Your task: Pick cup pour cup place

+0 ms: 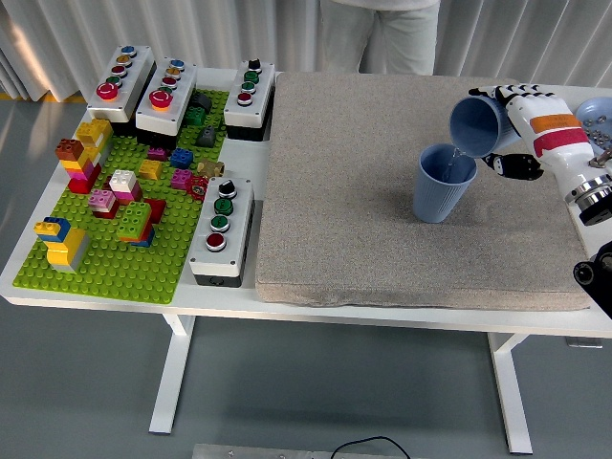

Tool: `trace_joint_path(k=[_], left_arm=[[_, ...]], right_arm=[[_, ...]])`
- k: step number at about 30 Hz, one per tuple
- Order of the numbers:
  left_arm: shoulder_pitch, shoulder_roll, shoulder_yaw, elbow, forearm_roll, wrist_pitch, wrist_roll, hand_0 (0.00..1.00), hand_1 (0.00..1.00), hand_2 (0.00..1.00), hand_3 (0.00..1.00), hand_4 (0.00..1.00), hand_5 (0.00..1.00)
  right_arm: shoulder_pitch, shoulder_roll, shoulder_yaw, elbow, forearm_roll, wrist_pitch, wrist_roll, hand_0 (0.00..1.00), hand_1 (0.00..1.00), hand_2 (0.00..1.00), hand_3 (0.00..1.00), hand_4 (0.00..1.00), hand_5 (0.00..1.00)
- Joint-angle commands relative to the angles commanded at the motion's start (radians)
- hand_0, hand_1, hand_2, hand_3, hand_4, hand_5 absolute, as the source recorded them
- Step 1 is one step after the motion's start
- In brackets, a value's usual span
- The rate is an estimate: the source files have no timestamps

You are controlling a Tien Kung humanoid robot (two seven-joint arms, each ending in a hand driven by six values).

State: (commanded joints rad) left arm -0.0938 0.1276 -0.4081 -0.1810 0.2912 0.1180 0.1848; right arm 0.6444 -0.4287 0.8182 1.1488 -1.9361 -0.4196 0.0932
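Right robot hand (521, 120) tilts unlabelled, seemingly plain cup (478, 125) over standing cup (443, 182).

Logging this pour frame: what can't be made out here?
All in the head view:
- How much liquid the upright blue ribbed cup holds: too small.
- Tilted blue cup: far side covered by the right robot hand.
- Pale blue dish: cut by the right edge.
- Left robot hand: outside the picture.

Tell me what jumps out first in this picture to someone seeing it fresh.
The right hand at the right of the grey mat holds a blue cup tipped over a second blue cup standing upright on the mat. At the table's left, a green baseplate crowded with coloured bricks sits among button boxes.
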Motion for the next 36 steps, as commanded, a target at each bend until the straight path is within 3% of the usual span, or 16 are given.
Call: trace_joint_path(k=[36], left_arm=[[0.004, 0.001, -0.002, -0.001, 0.001, 0.001, 0.002, 0.727, 0.782, 0.824, 0.692, 0.506, 0.952]], right_arm=[[0.026, -0.027, -0.079, -0.003, -0.022, -0.049, -0.019, 0.837, 0.628, 0.516, 0.53, 0.574, 0.002]])
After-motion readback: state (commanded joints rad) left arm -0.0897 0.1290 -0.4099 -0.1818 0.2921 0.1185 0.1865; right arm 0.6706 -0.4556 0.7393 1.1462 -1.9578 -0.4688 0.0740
